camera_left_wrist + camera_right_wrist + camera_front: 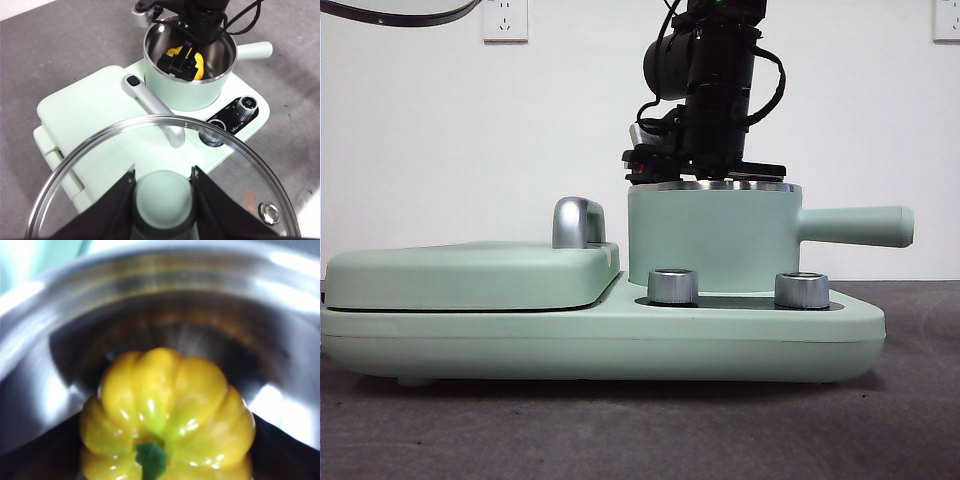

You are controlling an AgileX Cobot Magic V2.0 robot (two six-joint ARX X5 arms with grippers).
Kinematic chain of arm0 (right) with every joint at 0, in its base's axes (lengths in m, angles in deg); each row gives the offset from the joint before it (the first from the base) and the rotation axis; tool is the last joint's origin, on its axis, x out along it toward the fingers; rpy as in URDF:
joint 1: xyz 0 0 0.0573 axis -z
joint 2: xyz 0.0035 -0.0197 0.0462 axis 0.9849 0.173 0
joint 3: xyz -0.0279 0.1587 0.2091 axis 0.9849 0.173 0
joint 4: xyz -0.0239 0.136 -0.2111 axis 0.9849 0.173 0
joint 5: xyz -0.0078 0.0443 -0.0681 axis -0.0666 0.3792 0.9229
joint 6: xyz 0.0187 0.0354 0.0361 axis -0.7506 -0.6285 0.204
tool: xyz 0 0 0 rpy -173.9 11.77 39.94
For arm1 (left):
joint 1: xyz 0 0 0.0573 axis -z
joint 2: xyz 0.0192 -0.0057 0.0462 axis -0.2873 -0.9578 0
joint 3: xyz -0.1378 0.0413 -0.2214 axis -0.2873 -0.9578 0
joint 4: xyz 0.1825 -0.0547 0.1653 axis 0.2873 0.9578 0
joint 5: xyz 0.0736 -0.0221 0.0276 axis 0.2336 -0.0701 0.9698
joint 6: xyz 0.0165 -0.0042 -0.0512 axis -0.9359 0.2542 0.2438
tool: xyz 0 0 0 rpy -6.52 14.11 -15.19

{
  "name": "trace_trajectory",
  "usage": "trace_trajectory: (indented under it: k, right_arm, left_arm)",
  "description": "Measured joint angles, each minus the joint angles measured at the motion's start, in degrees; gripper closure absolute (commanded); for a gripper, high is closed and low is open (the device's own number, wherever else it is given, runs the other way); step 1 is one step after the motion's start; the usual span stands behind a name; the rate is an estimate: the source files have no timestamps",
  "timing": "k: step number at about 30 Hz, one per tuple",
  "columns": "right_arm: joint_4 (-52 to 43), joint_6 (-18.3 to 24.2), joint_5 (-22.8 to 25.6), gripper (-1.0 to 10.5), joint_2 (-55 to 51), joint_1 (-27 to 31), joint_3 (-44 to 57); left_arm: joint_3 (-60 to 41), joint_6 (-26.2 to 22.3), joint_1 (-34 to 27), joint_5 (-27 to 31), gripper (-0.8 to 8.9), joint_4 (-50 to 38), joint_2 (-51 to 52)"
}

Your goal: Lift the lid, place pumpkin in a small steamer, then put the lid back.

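Note:
The small steamer stands open on the right side of the mint-green base; it also shows in the left wrist view. My right gripper reaches down into it from above, its arm showing in the front view. It is shut on the yellow pumpkin, held low inside the steel wall; the pumpkin shows partly behind the jaws. My left gripper is shut on the mint-green knob of the lid, held up in the air on the flat cover's side of the steamer.
A flat rectangular mint-green cover with a chrome handle fills the base's left half. Two steel dials sit in front of the steamer. The steamer's long handle points right.

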Motion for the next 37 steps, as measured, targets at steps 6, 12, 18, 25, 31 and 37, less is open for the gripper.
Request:
trace_trajectory:
  k: [6, 12, 18, 25, 31, 37]
  right_arm:
    - [0.0, 0.0, 0.0, 5.3, 0.0, 0.0, 0.0]
    - [-0.9, -0.4, -0.4, 4.2, 0.0, 0.0, -0.5]
    - [0.9, -0.8, -1.0, 4.2, 0.0, -0.1, -1.9]
    - [8.8, -0.8, 0.2, 4.2, 0.3, -0.2, -11.6]
    - [9.0, -0.8, 0.0, 4.2, -0.6, -0.1, -17.8]
    - [9.0, -0.8, 0.2, 4.2, -4.9, -1.4, -16.7]
  left_arm:
    - [0.0, 0.0, 0.0, 0.0, 7.59, 0.0, 0.0]
    - [0.0, 0.0, 0.0, 0.0, 7.60, 0.0, 0.0]
    - [0.0, 0.0, 0.0, 0.0, 7.59, 0.0, 0.0]
    - [0.0, 0.0, 0.0, 0.0, 7.60, 0.0, 0.0]
    - [0.0, 0.0, 0.0, 0.0, 7.60, 0.0, 0.0]
    - [0.0, 0.0, 0.0, 0.0, 7.60, -0.1, -0.3]
